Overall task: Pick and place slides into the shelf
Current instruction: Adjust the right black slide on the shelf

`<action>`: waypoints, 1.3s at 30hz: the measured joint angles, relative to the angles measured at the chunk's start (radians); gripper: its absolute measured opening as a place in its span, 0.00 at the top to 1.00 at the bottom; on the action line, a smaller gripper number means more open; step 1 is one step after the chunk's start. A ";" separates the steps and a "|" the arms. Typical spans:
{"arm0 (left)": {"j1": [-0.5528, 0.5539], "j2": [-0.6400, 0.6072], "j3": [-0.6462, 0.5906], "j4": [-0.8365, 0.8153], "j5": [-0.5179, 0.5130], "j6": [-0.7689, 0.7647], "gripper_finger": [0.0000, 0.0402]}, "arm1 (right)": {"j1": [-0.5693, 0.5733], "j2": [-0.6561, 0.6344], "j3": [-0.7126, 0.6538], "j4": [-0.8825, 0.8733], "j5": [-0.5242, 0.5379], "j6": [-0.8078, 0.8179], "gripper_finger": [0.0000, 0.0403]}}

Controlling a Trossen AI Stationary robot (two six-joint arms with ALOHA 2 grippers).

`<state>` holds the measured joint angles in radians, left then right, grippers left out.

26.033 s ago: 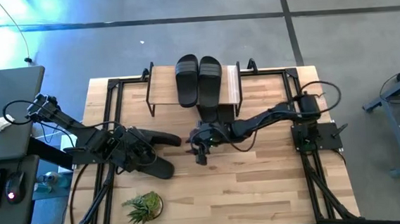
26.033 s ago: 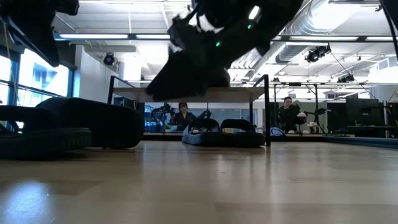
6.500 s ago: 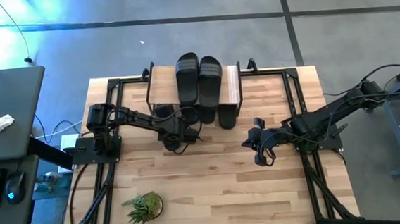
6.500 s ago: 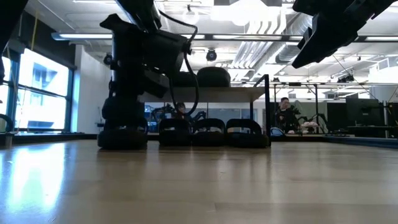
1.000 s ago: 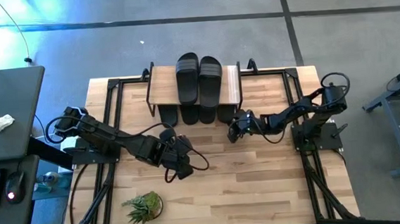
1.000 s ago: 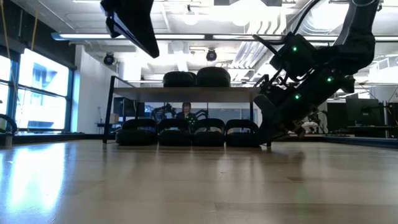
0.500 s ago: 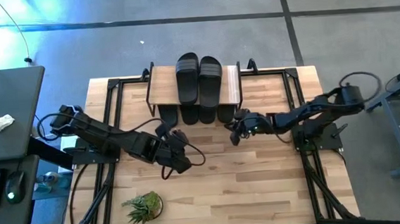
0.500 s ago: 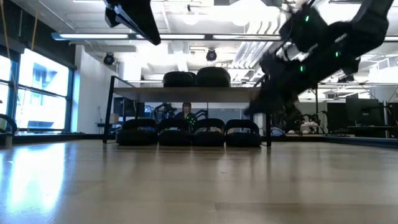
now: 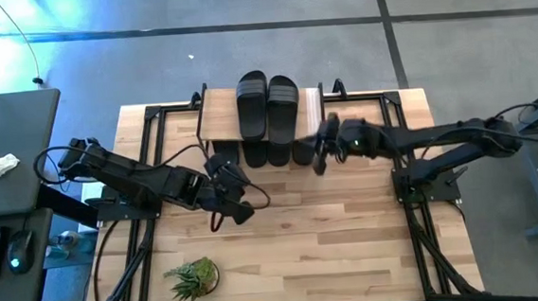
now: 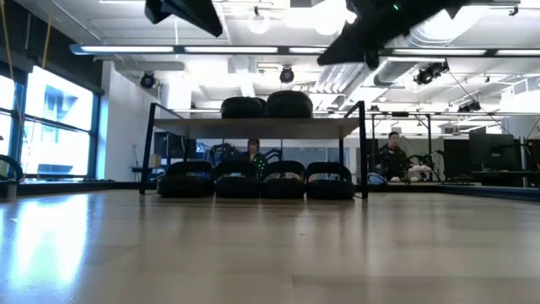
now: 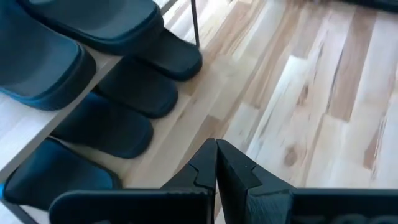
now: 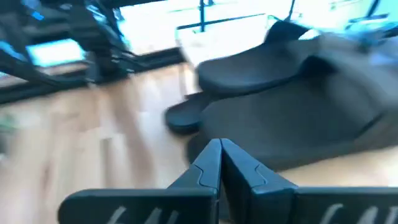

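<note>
Two slides (image 9: pixel 267 106) lie atop the shelf (image 9: pixel 215 116), four slides (image 10: pixel 257 180) beneath it, all beyond the left gripper's (image 9: pixel 218 214) shut jaws.

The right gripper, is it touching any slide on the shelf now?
Apart. In the low view the right gripper hangs high above the shelf, with open air between it and the two slides on top; its fingers are shut on nothing.

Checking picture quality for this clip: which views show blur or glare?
Right wrist view: smeared with blur, slides soft-edged. High view: right gripper blurred, blue glare top left. Low view: bright ceiling lights, shelf backlit. Left wrist view: sharp.
</note>
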<state>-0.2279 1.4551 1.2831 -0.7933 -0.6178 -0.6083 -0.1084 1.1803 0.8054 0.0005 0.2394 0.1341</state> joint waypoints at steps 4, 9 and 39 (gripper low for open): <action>0.000 -0.005 -0.001 -0.008 0.019 0.025 1.00 | -0.080 0.036 0.161 -0.169 0.026 -0.082 1.00; 0.000 -0.006 -0.001 -0.008 0.078 0.083 1.00 | -0.189 0.122 0.293 -0.307 0.012 -0.145 1.00; 0.019 -0.005 -0.001 0.061 0.245 0.264 1.00 | -0.395 0.321 0.326 -0.232 -0.124 -0.126 1.00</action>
<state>-0.2092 1.4502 1.2819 -0.7319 -0.3729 -0.3443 -0.5037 1.5009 1.1313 -0.2312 0.1159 0.0083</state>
